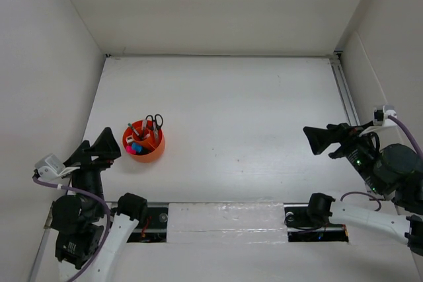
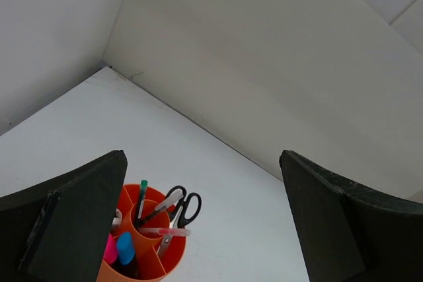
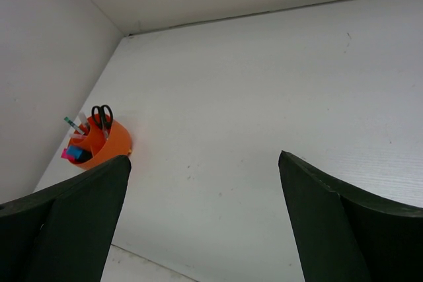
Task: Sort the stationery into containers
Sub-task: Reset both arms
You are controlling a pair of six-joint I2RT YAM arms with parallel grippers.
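Orange cup (image 1: 143, 142) holds scissors (image 1: 154, 122), highlighters (image 2: 125, 247), pens (image 2: 141, 193). Left gripper (image 1: 106, 146) near it, right gripper (image 1: 317, 138) well apart; both gape wide, empty. Sorting looks finished; next move probably just parking.

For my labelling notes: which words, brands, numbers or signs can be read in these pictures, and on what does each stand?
None can be read: the orange cup, the scissors and the highlighters show no legible text in any view.

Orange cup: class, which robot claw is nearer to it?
Left. The left claw sits just beside the orange cup, on its left; the right claw is far away on the opposite side.
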